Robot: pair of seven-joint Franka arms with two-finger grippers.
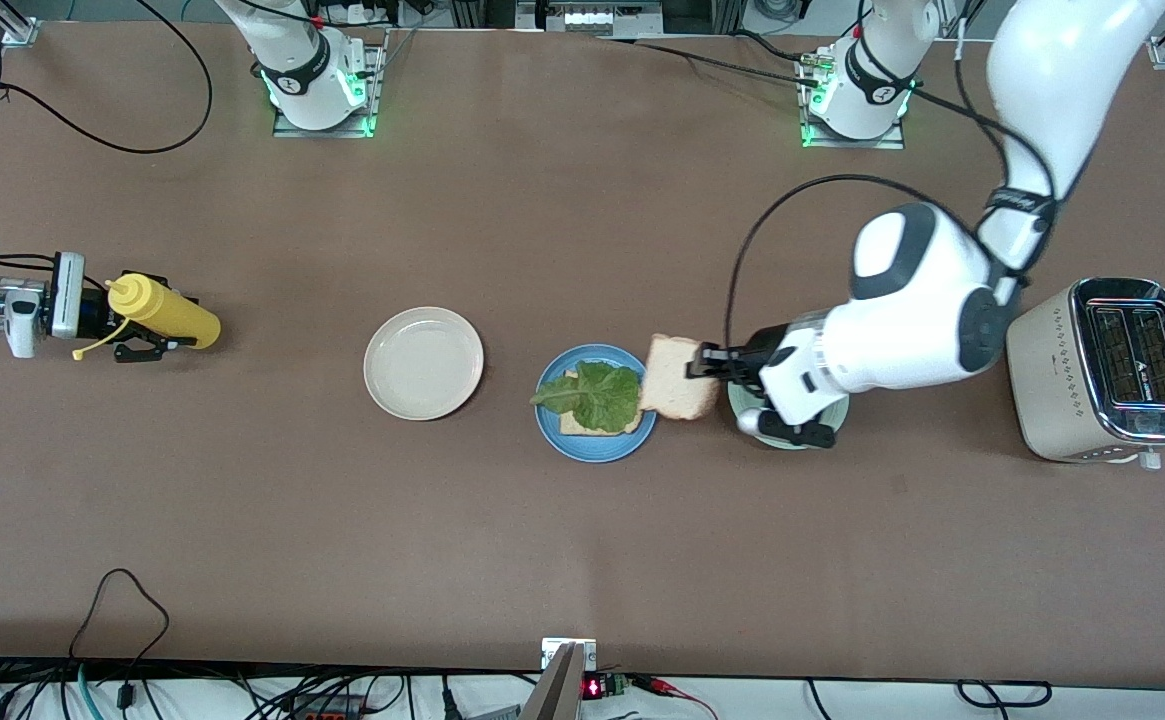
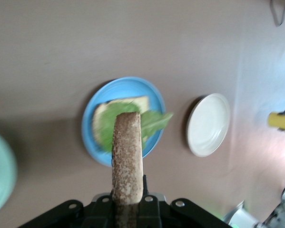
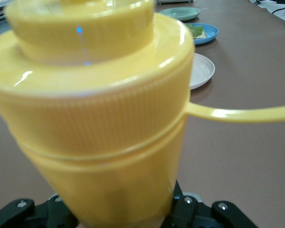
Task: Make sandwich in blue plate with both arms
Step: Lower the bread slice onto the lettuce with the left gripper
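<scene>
Blue plate (image 1: 552, 432), table centre: bottom bread (image 1: 576, 424) and lettuce (image 1: 597, 395) laid. My left pincer (image 1: 699, 364) grips the top slice (image 1: 675, 390) over the plate's edge; placing remains. My right pincer (image 1: 147, 345) waits, clasping the yellow bottle (image 1: 164, 311)

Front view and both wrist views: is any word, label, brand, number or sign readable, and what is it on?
None can be read for certain.
Toaster: small dark mark beside the slots, too small to read.
Left arm's wrist band: dark print, too small to read.
Round marks on both arm bases: unreadable.
Red display at the table edge nearest the front camera: blurred.
Yellow bottle, blue plate: no text.
</scene>
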